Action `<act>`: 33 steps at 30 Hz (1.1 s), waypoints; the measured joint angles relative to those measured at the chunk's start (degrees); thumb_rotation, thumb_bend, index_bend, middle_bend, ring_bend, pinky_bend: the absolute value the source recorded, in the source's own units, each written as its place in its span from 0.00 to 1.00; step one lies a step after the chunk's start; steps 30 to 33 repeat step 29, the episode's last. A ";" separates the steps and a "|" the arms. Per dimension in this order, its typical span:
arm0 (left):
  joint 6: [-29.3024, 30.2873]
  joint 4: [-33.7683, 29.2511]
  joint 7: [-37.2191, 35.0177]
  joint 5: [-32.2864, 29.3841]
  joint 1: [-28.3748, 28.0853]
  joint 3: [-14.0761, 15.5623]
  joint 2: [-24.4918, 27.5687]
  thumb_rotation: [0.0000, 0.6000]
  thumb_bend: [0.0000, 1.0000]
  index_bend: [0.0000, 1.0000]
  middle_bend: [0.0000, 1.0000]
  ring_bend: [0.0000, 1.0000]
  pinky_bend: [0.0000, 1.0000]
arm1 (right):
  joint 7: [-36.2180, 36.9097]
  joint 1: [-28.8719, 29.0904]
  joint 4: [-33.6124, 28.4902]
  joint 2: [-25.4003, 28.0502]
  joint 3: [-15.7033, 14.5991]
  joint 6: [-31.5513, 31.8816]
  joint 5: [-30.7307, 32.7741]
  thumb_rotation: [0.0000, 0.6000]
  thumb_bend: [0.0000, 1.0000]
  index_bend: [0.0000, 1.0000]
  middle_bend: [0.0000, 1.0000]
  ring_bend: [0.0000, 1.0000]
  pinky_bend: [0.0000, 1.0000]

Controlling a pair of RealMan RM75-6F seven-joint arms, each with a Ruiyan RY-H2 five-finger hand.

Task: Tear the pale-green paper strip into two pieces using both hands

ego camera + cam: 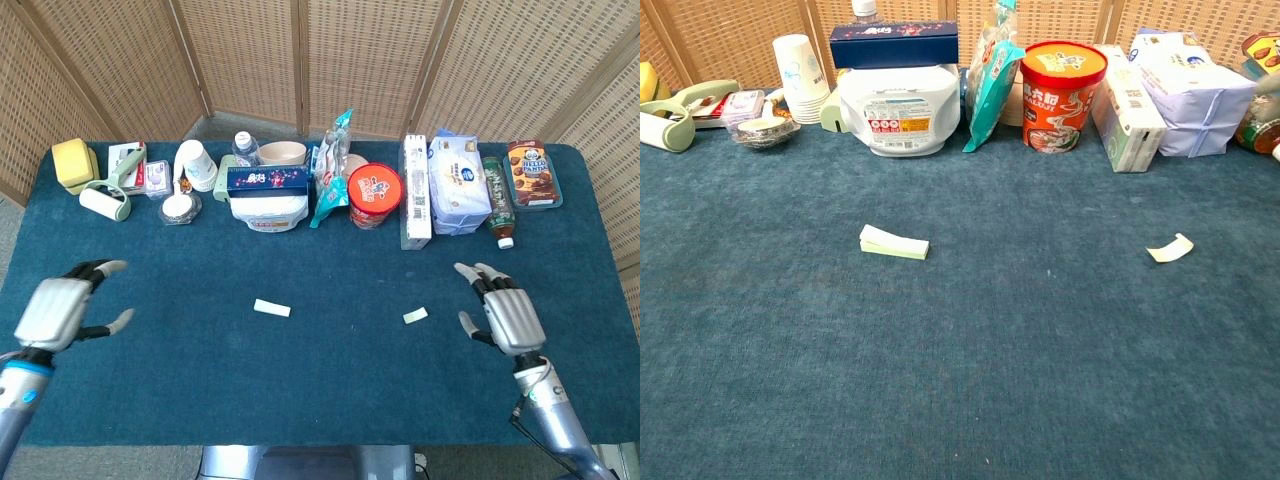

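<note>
Two pale-green pieces (272,308) (415,316) are lying well apart on the worktop (330,380), each inboard of its nearer robot hand, left robot hand (62,310) and right robot hand (509,320) both hovering spread and holding nothing

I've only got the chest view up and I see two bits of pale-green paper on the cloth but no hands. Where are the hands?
Observer: Head view shows the left hand above the table's left edge, well left of the larger paper piece.
Operator: Is it holding anything?
Observer: No, its fingers are spread around nothing.
Operator: And the right?
Observer: The right hand is right of the smaller paper piece, apart from it, fingers apart, holding nothing.
</note>
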 measured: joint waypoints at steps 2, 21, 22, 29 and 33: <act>2.73 1.15 -1.04 0.97 2.97 0.60 -0.35 0.67 0.26 0.21 0.24 0.23 0.46 | -0.90 -1.30 -0.47 0.51 -0.41 1.08 0.44 1.00 0.41 0.13 0.26 0.15 0.23; 12.65 10.71 -6.77 6.04 21.90 2.85 -6.55 0.70 0.26 0.21 0.24 0.23 0.46 | -7.68 -13.19 -4.73 2.74 -3.41 13.20 1.04 1.00 0.41 0.13 0.26 0.14 0.23; 12.59 10.85 -6.78 6.41 22.08 2.76 -6.66 0.70 0.26 0.21 0.24 0.23 0.46 | -7.76 -13.45 -4.82 2.86 -3.45 13.35 0.83 1.00 0.41 0.13 0.26 0.14 0.23; 12.06 10.46 -6.74 8.61 22.60 0.82 -6.66 0.71 0.26 0.21 0.24 0.23 0.46 | -6.51 -13.80 -4.25 2.66 -2.64 13.17 -0.13 1.00 0.41 0.13 0.26 0.14 0.23; 12.06 10.46 -6.74 8.61 22.60 0.82 -6.66 0.71 0.26 0.21 0.24 0.23 0.46 | -6.51 -13.80 -4.25 2.66 -2.64 13.17 -0.13 1.00 0.41 0.13 0.26 0.14 0.23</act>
